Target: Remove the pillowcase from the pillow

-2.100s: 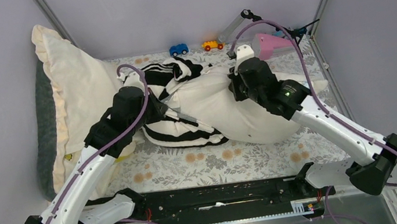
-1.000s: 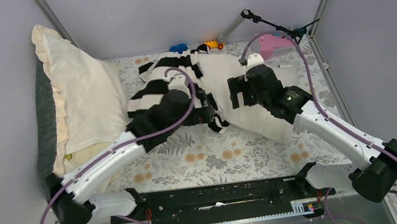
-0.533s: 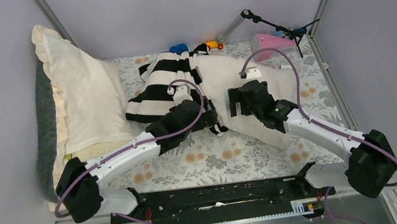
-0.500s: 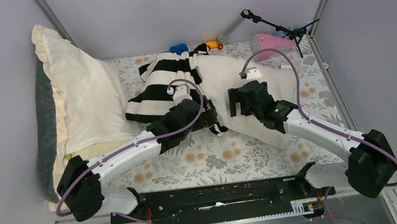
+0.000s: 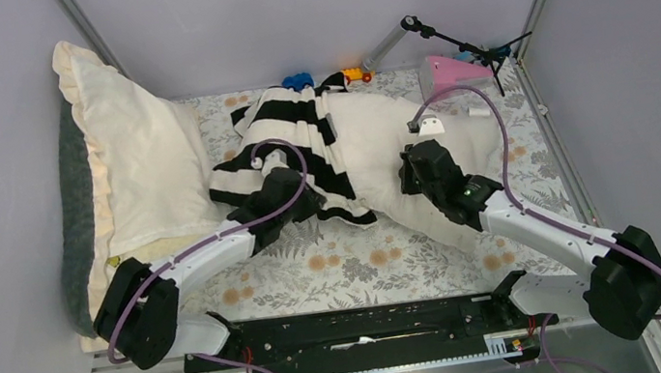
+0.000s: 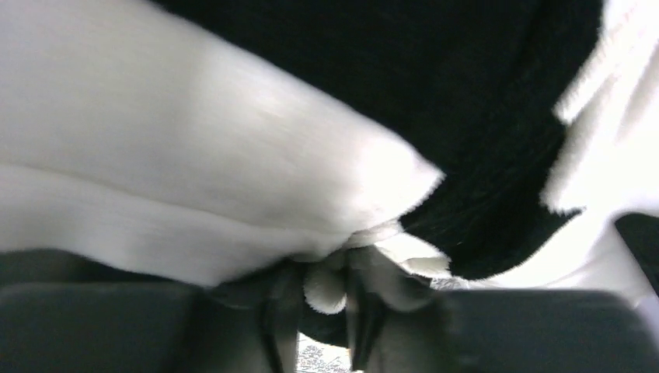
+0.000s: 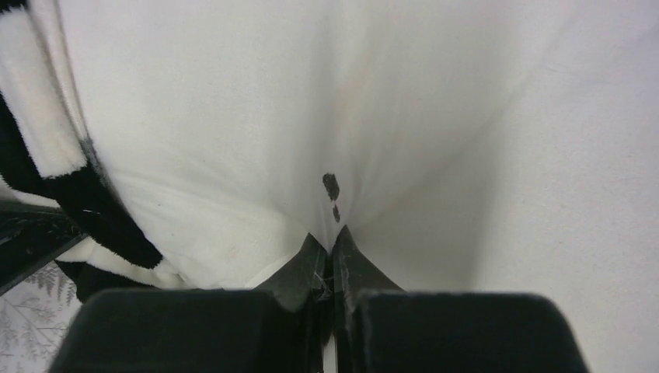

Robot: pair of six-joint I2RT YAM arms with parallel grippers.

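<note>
pillowcase [image 5: 284, 127]: black-white broad stripes | pillow [image 5: 378, 136]: off-white, dark speck | tablecloth [image 5: 367, 264]: pale floral print

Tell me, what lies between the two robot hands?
From above: beside the left hand the striped pillowcase, then bare pillow up to the right hand.

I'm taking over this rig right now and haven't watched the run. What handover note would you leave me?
Left claw: shut on a fold of the striped pillowcase.
Right claw: shut, pinching the pillow fabric beside its dark speck.
Where: the pillow lies diagonally, far centre to near right. The pillowcase is bunched over its left end and the rest is bare.
Done: pillowcase partly off.
Left: probably draw the pillowcase leftward while the right claw anchors the pillow, until it comes free.
</note>
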